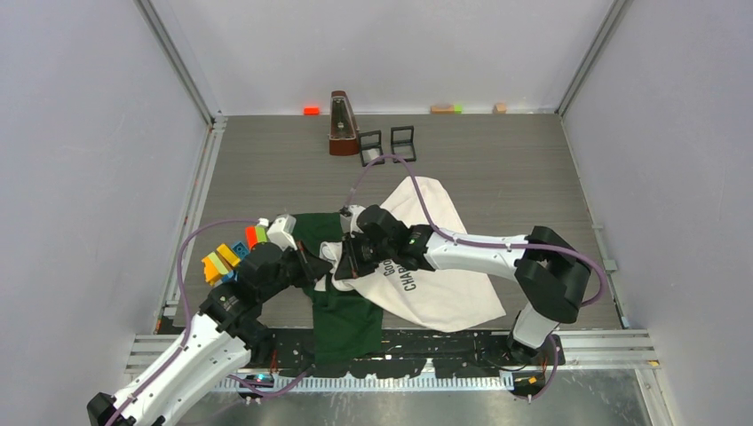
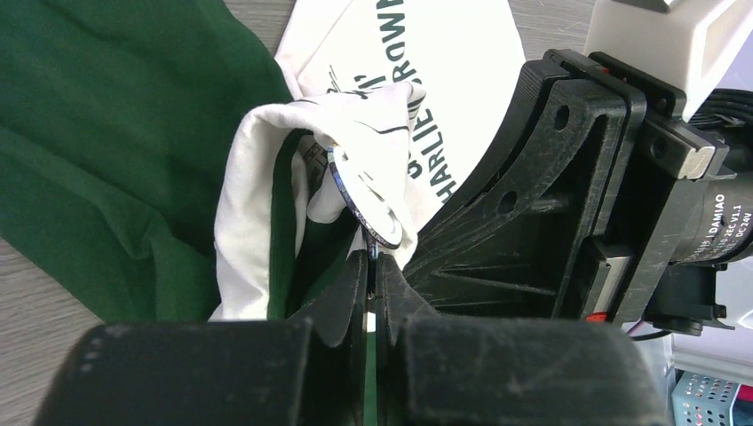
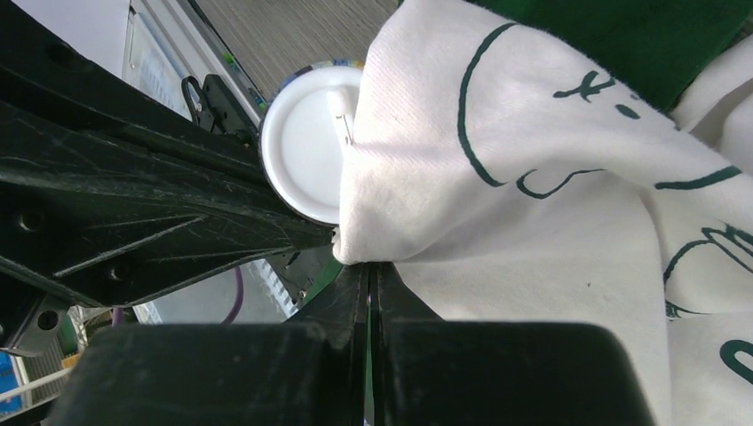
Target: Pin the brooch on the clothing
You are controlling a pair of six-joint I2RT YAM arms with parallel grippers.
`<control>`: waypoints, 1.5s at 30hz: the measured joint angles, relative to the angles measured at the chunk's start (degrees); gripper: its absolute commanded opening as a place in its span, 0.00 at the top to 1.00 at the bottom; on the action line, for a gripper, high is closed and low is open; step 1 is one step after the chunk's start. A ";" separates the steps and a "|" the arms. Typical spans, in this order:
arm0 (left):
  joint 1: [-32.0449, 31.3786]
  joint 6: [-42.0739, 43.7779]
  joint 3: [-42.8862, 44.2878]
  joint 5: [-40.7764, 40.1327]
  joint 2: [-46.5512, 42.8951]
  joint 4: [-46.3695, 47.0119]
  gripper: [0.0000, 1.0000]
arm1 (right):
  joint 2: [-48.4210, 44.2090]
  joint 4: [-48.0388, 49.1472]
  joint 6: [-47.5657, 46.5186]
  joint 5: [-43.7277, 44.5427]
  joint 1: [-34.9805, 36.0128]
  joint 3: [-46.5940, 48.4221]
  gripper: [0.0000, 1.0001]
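The clothing (image 1: 444, 284) is a white T-shirt with dark green sleeves, crumpled on the table's middle. Both grippers meet at its bunched left part. My left gripper (image 2: 373, 259) is shut on the lower rim of the brooch (image 2: 359, 197), a round badge with a dark edge that stands against a raised fold of white cloth. From the right wrist the brooch (image 3: 302, 160) shows its white back and pin, half covered by the fold. My right gripper (image 3: 371, 264) is shut on that fold of the clothing (image 3: 533, 177). From above, the left gripper (image 1: 311, 264) and right gripper (image 1: 349, 259) nearly touch.
A brown metronome (image 1: 342, 124) and two small black frames (image 1: 389, 145) stand at the back. Coloured blocks (image 1: 229, 257) lie beside the left arm. Small blocks (image 1: 311, 110) sit along the back wall.
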 measured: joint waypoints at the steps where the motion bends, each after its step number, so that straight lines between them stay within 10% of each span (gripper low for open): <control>1: 0.02 0.00 -0.07 0.00 -0.07 0.00 1.00 | 0.13 0.00 0.11 -0.13 -0.02 0.09 0.99; 45: 0.15 1.29 -3.63 -1.64 -4.63 0.94 1.00 | 6.75 -2.54 11.39 -9.03 -2.64 4.59 0.99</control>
